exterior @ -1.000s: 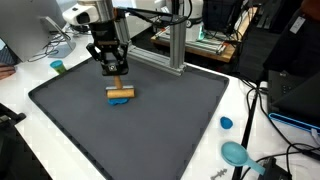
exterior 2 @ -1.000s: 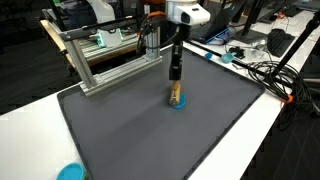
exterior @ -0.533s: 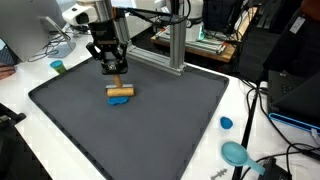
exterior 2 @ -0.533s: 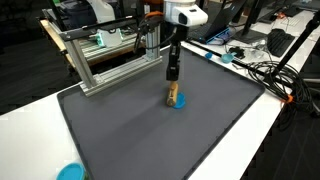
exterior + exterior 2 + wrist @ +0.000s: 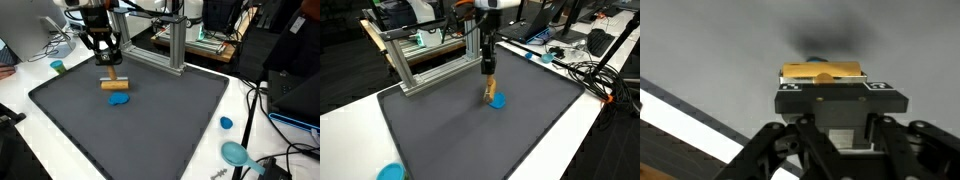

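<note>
1. Claw (image 5: 105, 53) closed tight on the handle of a wooden roller (image 5: 115, 84); also seen from above in the wrist view, claw (image 5: 835, 90) squeezing the handle from both sides.
2. Roller: short, round, light yellow-brown wood, hanging level below the two pads, long side sticking out past them.
3. Held up in the air over the mat (image 5: 170, 125), toward the mat's far side, not touching it.
4. On the mat, right below the roller: a small blue round piece (image 5: 120, 99), lying flat, apart from the roller. Seen in an exterior view too (image 5: 498, 101), and peeking out just behind the roller in the wrist view (image 5: 816, 60).
5. Mat: dark grey, big, with rounded corners, on a white table (image 5: 245, 105).
6. Along the mat's far edge: a silver metal frame (image 5: 430, 60), near the arm but not touching the roller.
7. Off the mat, on the white table: a tiny blue cap (image 5: 226, 124), a teal scoop (image 5: 235, 153) and a little green cup (image 5: 58, 67), all well away from the roller.
8. Beyond the mat: black cables (image 5: 582, 72) and desk clutter.
</note>
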Robot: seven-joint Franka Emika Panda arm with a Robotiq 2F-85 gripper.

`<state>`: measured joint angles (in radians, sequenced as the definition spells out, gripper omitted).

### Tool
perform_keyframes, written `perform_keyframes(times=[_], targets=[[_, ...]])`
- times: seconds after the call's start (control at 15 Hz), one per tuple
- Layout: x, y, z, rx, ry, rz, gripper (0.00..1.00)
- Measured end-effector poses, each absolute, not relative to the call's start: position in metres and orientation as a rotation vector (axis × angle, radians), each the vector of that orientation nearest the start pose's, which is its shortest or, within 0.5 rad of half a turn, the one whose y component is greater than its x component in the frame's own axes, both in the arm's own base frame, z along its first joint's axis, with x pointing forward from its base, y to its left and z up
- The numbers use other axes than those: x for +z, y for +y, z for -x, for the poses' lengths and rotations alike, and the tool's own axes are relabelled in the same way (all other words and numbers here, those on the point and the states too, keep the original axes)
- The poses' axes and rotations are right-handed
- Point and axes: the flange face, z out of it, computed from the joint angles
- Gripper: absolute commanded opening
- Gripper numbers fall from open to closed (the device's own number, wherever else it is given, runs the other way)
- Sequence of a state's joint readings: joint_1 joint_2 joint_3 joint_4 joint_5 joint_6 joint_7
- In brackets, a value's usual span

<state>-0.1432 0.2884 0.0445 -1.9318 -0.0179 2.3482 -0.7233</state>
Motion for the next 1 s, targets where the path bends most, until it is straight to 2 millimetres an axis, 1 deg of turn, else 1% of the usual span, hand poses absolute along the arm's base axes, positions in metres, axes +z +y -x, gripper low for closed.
perform_keyframes(times=[0.13, 0.2, 0.27, 0.33, 0.47, 0.6, 0.8, 1.0], targets=[[0.377, -0.067, -0.617, -0.267, -0.986, 3.016, 0.22], [0.385, -0.065, -0.615, -0.308, -0.97, 3.003, 0.22], [0.389, -0.062, -0.614, -0.342, -0.951, 2.99, 0.22], [0.388, -0.057, -0.613, -0.365, -0.934, 2.979, 0.22], [0.375, -0.047, -0.611, -0.387, -0.924, 2.967, 0.22], [0.357, -0.04, -0.611, -0.404, -0.909, 2.978, 0.22], [0.33, -0.037, -0.608, -0.413, -0.877, 3.005, 0.22], [0.308, -0.033, -0.605, -0.373, -0.878, 3.013, 0.22]])
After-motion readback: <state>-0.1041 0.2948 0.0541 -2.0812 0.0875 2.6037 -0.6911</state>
